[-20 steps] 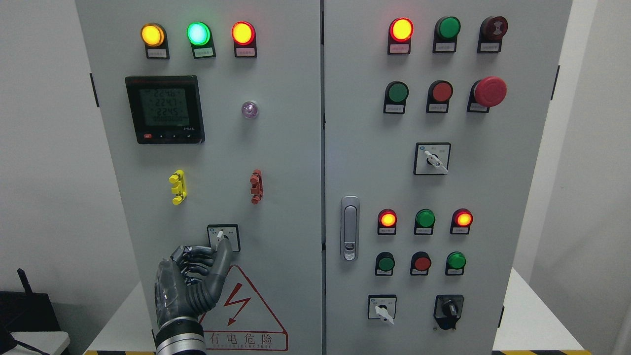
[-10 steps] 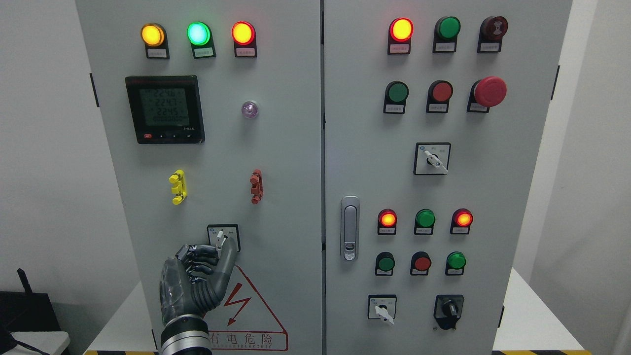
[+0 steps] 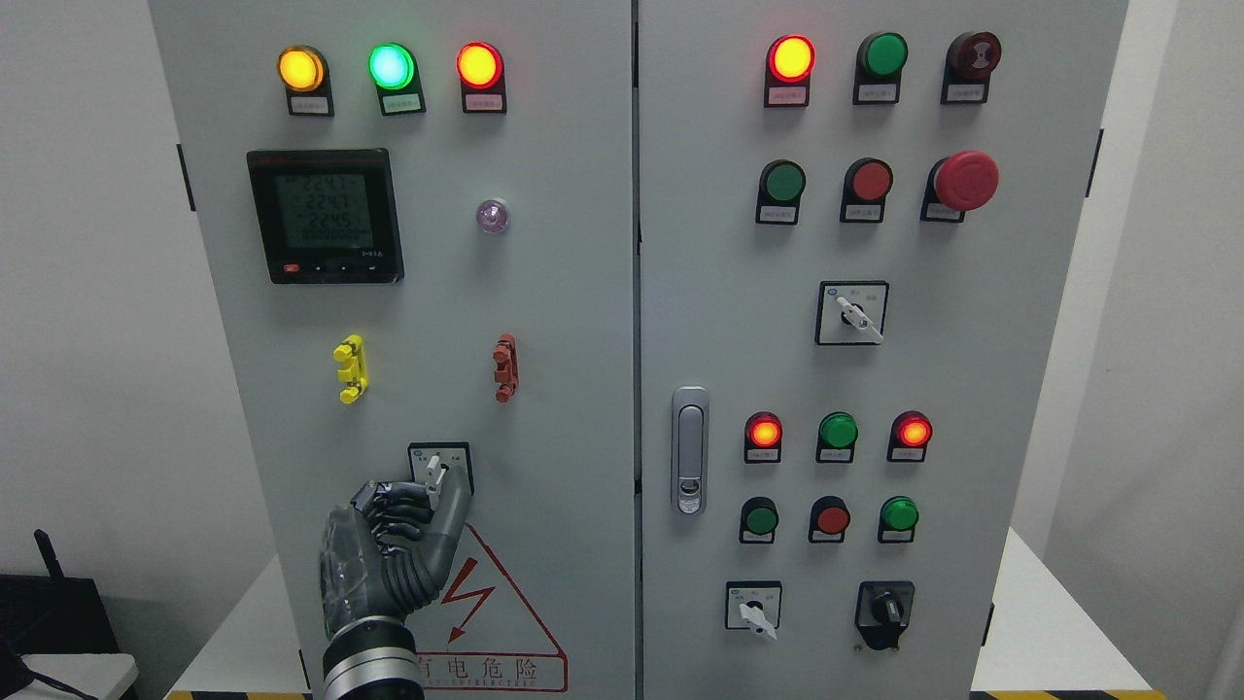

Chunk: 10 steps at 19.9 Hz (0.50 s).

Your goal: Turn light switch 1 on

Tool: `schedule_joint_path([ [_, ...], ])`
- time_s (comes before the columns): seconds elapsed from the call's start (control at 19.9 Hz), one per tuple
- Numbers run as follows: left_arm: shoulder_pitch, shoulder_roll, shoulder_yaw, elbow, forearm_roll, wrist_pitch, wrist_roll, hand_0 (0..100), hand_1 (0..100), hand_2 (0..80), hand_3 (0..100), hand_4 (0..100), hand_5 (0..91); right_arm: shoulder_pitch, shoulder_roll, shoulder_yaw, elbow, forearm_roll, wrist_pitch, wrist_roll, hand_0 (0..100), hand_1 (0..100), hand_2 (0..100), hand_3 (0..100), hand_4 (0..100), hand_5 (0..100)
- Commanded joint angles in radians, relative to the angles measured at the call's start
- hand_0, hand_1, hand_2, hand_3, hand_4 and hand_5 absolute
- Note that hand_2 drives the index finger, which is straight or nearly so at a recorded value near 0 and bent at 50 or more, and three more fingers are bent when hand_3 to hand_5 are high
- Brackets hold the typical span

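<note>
Light switch 1 (image 3: 439,469) sits low on the left door of the grey cabinet (image 3: 564,292), above the red warning triangle (image 3: 486,608).
Left hand (image 3: 394,554) reaches up from below; its curled fingers (image 3: 398,501) and thumb touch the white lever, but a firm grip I cannot tell.

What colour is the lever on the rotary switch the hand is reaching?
White, on a black-framed plate; the rotary switch is partly covered by the hand in the head view.

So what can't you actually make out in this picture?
- Head view: the rotary switch is partly covered by the left hand.
- Small labels under the lamps: print too small to read.
- Right hand: outside the picture.
- Warning sign: left part hidden by that hand.
</note>
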Motion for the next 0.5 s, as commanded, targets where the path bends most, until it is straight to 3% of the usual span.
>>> schedule_joint_path([
  [0.0,-0.007,-0.002,-0.004,0.007,0.002,0.003,0.002,15,49,54.9,73,75,69.8,0.000,0.000,0.000,0.000,-0.018,-0.001,0.000,12,39,0,0,0,0],
  [0.45,-0.008,-0.002,-0.006,0.007,0.002,0.006,0.006,17,47,55.3,74,75,70.5,0.000,0.000,0.000,0.000,-0.017,-0.001,0.000,12,39,0,0,0,0],
])
